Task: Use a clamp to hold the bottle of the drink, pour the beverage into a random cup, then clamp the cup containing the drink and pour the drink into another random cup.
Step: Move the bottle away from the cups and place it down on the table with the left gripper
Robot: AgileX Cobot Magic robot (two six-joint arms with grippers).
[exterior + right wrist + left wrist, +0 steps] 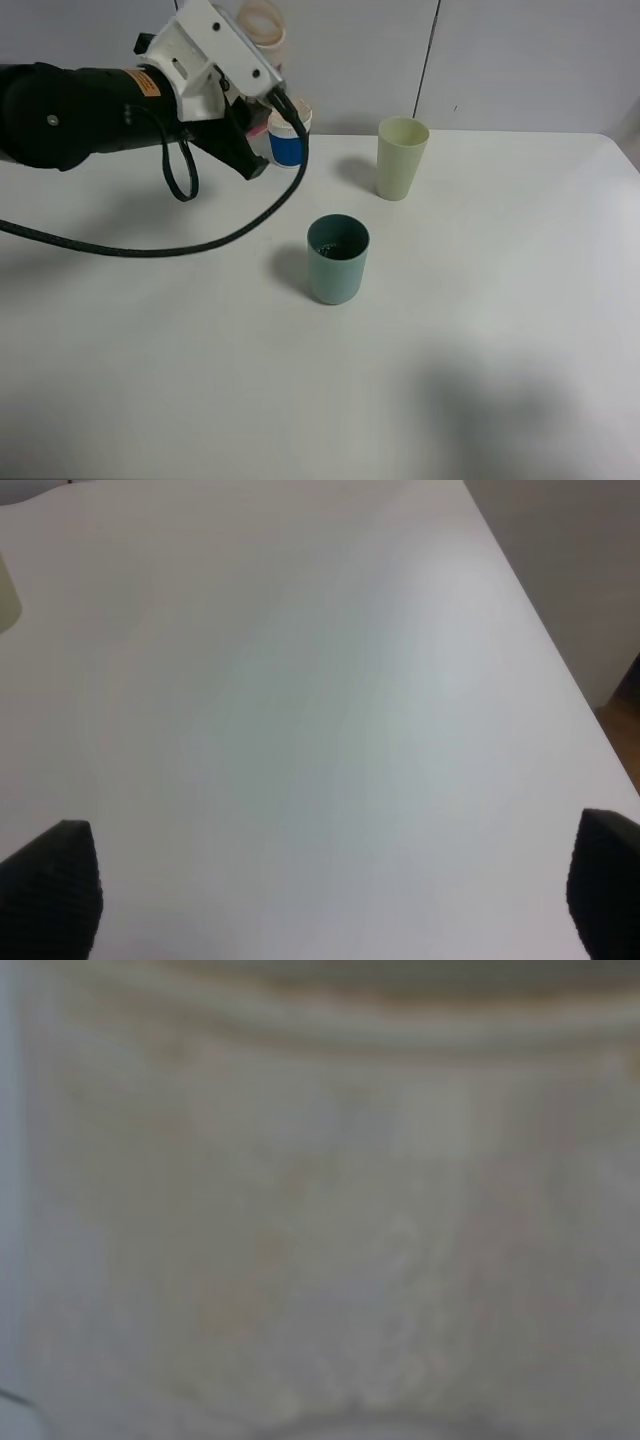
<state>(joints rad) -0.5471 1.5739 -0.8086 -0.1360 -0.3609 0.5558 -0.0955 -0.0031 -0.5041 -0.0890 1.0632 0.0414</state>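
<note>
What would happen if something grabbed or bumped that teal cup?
The teal cup looks like thin plastic, so it is probably light and might flex under a squeeze. It is taller than wide with a narrower base, so a sideways bump could tip it. Dark liquid seems to sit inside and may slosh.

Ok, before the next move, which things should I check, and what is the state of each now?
1. Left end effector shut on the bottle: ok.
2. Bottle upright: ok.
3. Bottle resting on the table: cannot tell.
4. Teal cup upright, dark liquid inside: ok.
5. Pale green cup upright, apart from the teal cup: ok.
6. Right end effector open above the table: ok.
</note>
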